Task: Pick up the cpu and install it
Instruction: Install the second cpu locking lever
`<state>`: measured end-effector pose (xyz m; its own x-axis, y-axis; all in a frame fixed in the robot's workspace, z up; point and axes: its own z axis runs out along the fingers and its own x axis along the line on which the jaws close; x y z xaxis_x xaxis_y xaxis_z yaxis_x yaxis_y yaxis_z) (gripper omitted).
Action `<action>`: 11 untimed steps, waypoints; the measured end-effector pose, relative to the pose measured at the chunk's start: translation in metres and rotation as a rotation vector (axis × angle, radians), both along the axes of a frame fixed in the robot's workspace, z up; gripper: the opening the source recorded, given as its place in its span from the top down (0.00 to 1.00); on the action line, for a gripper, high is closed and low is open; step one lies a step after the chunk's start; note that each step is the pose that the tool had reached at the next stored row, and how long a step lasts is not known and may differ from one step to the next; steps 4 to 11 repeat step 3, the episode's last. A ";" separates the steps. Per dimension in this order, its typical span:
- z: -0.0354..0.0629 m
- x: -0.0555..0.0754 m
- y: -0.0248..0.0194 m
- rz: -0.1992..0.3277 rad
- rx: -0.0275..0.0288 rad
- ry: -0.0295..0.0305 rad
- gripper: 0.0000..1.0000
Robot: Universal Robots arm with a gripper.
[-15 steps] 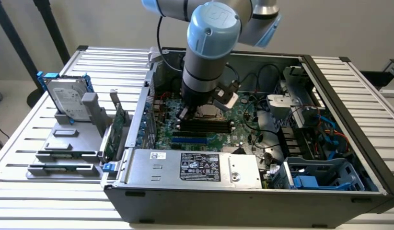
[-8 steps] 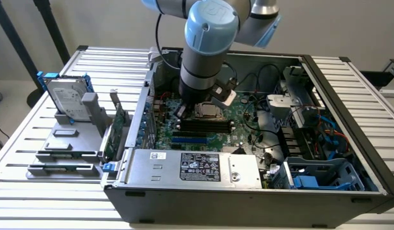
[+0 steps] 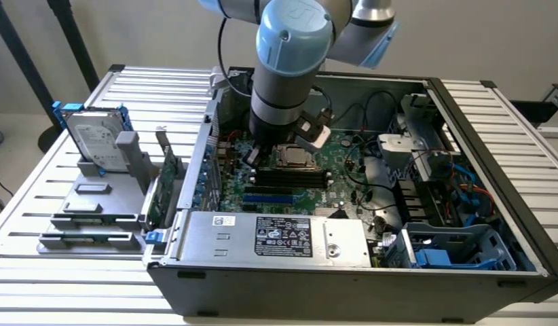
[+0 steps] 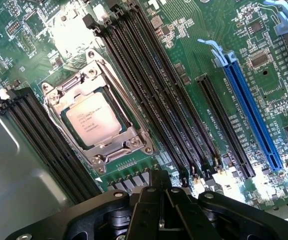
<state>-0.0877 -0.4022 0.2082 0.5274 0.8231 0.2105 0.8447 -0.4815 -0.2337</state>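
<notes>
cpu (image 4: 93,119) in motherboard socket (image 4: 100,116)

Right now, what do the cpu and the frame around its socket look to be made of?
The cpu: apparently metal-topped, with a dull silver, brushed-looking lid bearing faint printed text. The socket frame: seemingly bare stamped metal, bright and glossy, catching glare at its edges and corner screws. Neither material is certain from looks alone.

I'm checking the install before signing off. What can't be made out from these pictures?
- Exterior view: the small square silver-topped cpu in its socket is partly covered by the grey and blue robot arm.
- Wrist view: the print on the cpu is too small to read.
- Wrist view: the black gripper is cut off by the picture's edge.
</notes>
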 end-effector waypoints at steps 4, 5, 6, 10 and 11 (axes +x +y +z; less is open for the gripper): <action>0.0000 0.000 0.0000 0.000 0.0000 0.0000 0.89; 0.0000 0.000 0.0000 0.000 0.0000 0.0000 0.89; 0.0000 0.000 0.0000 0.000 0.0000 0.0000 0.89; 0.0000 0.000 0.0000 0.000 0.0000 0.0000 0.89; 0.0000 0.000 0.0000 0.000 0.0000 0.0000 0.89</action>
